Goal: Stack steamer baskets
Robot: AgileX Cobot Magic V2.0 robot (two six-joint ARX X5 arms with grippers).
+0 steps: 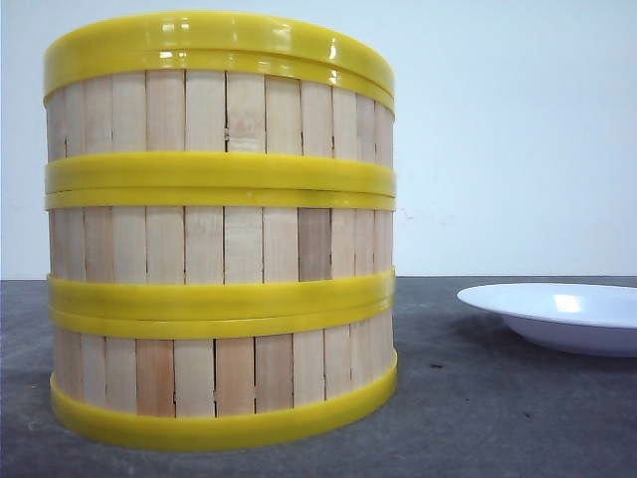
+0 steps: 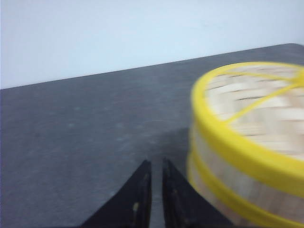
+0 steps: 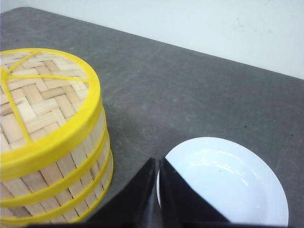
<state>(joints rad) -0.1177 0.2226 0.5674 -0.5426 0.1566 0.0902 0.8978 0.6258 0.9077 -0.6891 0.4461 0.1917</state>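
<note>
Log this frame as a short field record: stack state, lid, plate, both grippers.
stack: three slatted wooden steamer baskets with yellow rims, stacked upright on the dark grey table
lid: woven bamboo lid with yellow rim, on top of the stack
plate: empty white plate, right of the stack, apart
left gripper: shut, empty, beside the stack
right gripper: shut, empty, over the plate's edge

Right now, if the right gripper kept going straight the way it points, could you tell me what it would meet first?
Most likely the white plate: the right gripper, jaws nearly closed, points at its near rim. The stack of steamer baskets sits off to one side. Depth is hard to judge.
</note>
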